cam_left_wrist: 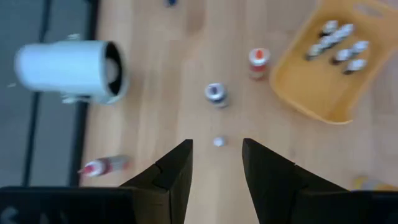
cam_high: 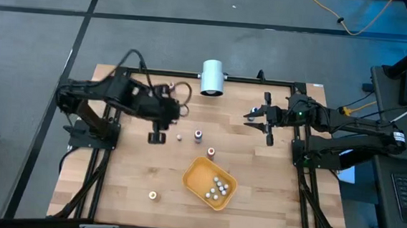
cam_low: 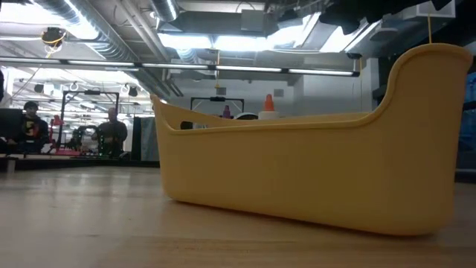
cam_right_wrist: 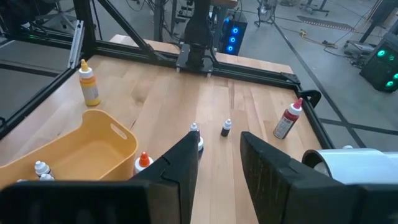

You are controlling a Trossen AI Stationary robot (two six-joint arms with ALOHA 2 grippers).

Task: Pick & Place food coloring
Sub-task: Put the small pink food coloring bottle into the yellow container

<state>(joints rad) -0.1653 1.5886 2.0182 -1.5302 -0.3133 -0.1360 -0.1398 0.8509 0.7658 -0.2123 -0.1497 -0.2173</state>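
Note:
Food coloring bottles stand upright on the wooden table: a tiny whitish one (cam_high: 179,136), a blue-topped one (cam_high: 198,134), an orange-topped one (cam_high: 211,152) and a yellow one (cam_high: 152,194). Several more lie in the orange tray (cam_high: 198,172). A red-topped bottle (cam_left_wrist: 102,166) shows near the far left. My left gripper (cam_high: 157,136) hangs open above the table, left of the tiny bottle (cam_left_wrist: 217,142), touching nothing. My right gripper (cam_high: 257,126) waits open at the right, raised, pointing toward the bottles; its wrist view (cam_right_wrist: 217,155) shows nothing between the fingers.
A big white cylinder (cam_high: 212,77) lies at the table's far edge. A black frame (cam_high: 263,80) runs along the table's far and side edges. In the low view the tray (cam_low: 312,171) fills the near ground; people sit in the room far behind.

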